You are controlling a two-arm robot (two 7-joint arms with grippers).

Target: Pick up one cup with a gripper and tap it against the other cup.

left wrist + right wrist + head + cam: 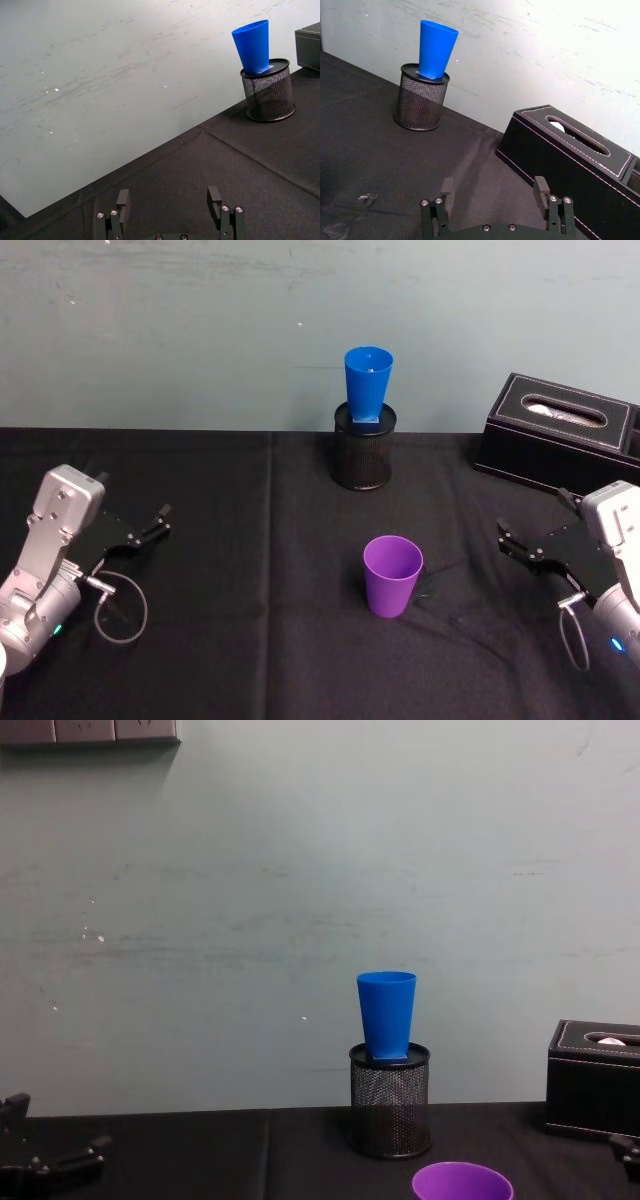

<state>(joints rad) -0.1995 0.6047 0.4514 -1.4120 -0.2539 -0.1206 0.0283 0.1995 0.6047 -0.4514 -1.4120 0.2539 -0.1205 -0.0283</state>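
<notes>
Standing upright, the purple tapered plastic cup [392, 575] lay left of the open right pincer [512, 543], farther from the open left pincer [155, 522].

Soft, even light, seemingly from overhead, brightens the pale wall [200, 320]. The black desk [250, 640] reads dark and matte, and the blue cup [368, 380] shows a mild sheen.
</notes>
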